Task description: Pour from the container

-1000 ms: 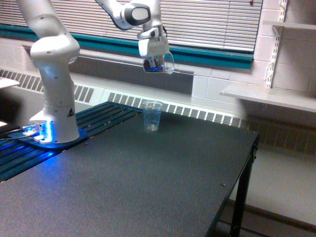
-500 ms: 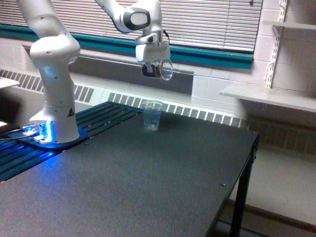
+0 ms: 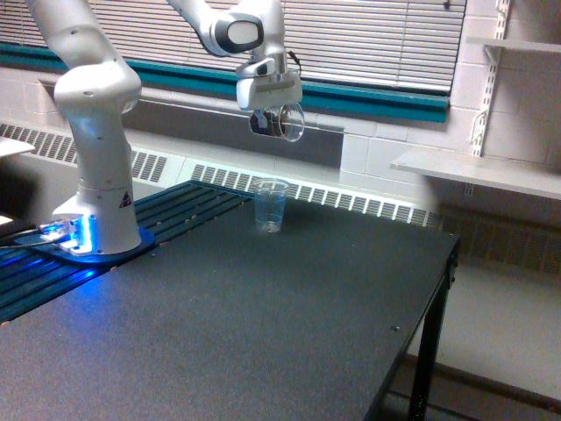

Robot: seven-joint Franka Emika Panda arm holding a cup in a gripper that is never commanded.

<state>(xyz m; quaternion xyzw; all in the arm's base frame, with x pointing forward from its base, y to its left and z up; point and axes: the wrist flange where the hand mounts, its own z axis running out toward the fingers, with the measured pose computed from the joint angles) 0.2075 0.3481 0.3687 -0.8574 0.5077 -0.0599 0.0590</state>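
The table (image 3: 263,324) fills the lower frame, a broad dark slab with a fine speckled, matte grain and a square black leg at the exterior view's right. At its left edge the arm's white, glossy base column (image 3: 98,167) stands on a disc glowing blue, as it did 1 second ago. Up top, the change: the white hand (image 3: 268,112) has rolled its wrist and slid slightly toward the exterior view's left compared with the earlier frames. It is clamped around the container (image 3: 287,122), a small clear plastic cup. That cup was already tipped 1 second ago; now it is still tipped well over on its side, its round rim showing as a thin bright oval facing the exterior view's right. It hangs high in the air, well above the table. Below it, and a touch left of the rim, the tumbler (image 3: 271,205) stands upright on the table, unmoved, 1 tall, narrow, tapered vessel of see-through plastic. Whether anything is streaming out, I cannot tell.
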